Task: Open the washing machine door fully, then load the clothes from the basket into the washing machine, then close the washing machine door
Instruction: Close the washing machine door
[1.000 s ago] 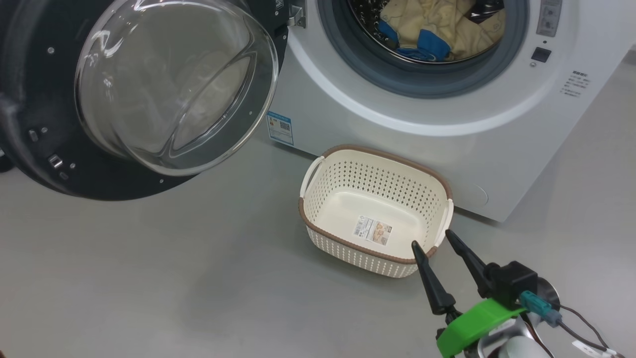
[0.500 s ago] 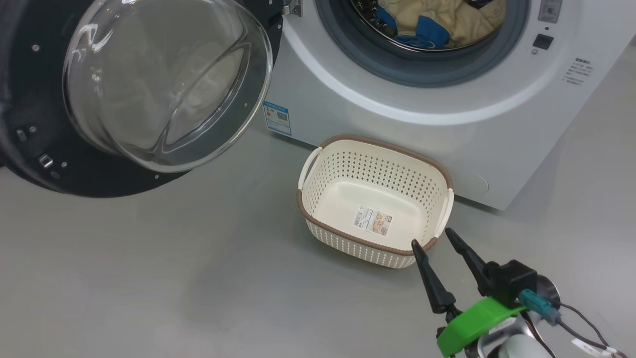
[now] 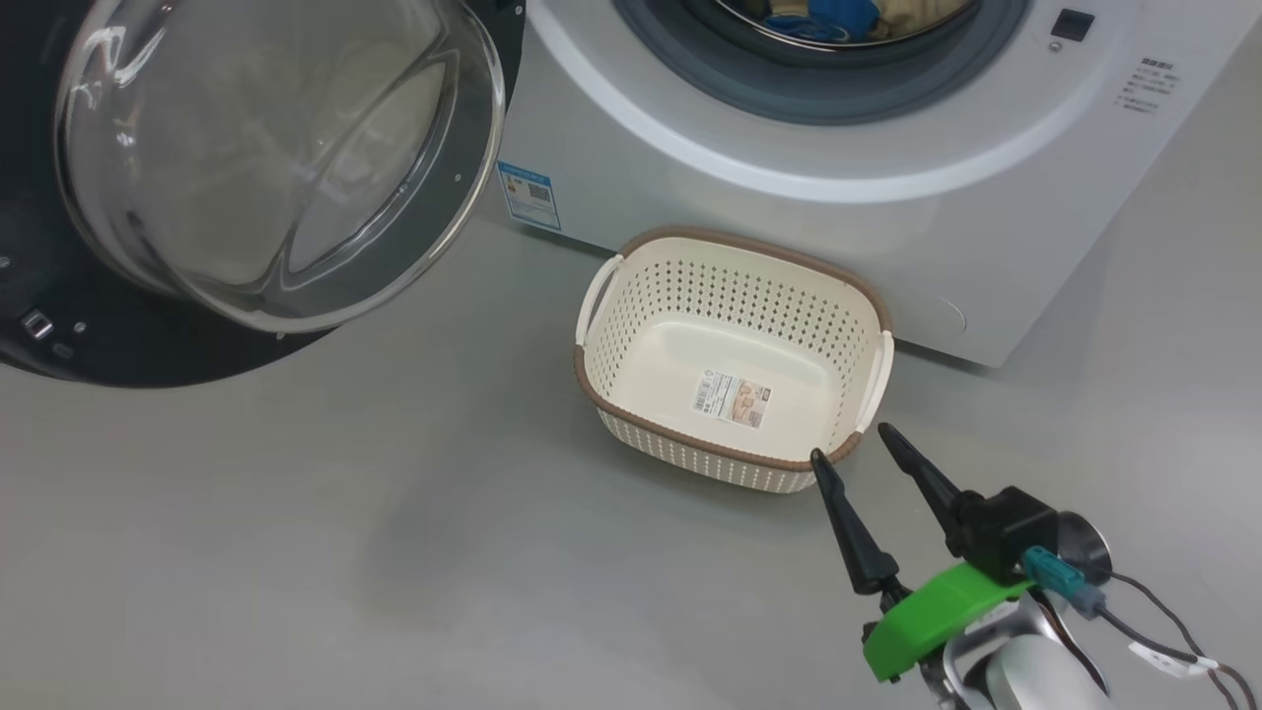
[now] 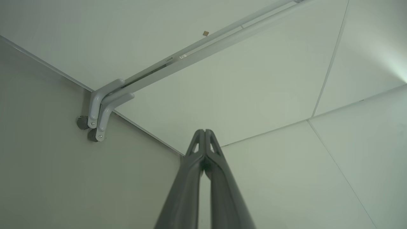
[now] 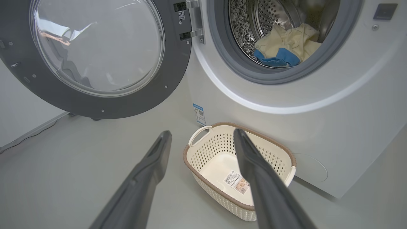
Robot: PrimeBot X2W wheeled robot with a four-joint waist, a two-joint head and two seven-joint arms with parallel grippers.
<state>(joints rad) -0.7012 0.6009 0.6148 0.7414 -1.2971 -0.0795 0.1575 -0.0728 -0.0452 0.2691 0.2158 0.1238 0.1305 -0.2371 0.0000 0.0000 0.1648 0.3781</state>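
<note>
The washing machine [image 3: 789, 217] [image 5: 349, 105] stands with its door [image 3: 246, 168] [image 5: 95, 54] swung wide to the left. Pale yellow clothes [image 5: 289, 43] [image 3: 838, 15] with a blue patch lie inside the steel drum. The cream basket [image 3: 732, 357] [image 5: 237, 171] sits on the floor in front of the machine, holding just its label. My right gripper [image 3: 848, 442] [image 5: 202, 133] is open and holds nothing, hovering just in front of the basket's near right corner. My left gripper [image 4: 202, 131] is shut and holds nothing, pointing at bare white panels.
Grey floor [image 3: 345, 532] spreads left of and before the basket. A blue label [image 3: 529, 195] marks the machine's lower left corner. White panels and a grey rail on castors [image 4: 101, 108] fill the left wrist view. A cable runs along the floor edge [image 5: 28, 135].
The whole head picture has shifted: the machine, door and basket sit higher and further left, so the camera has moved. My right gripper stays open near the basket's corner.
</note>
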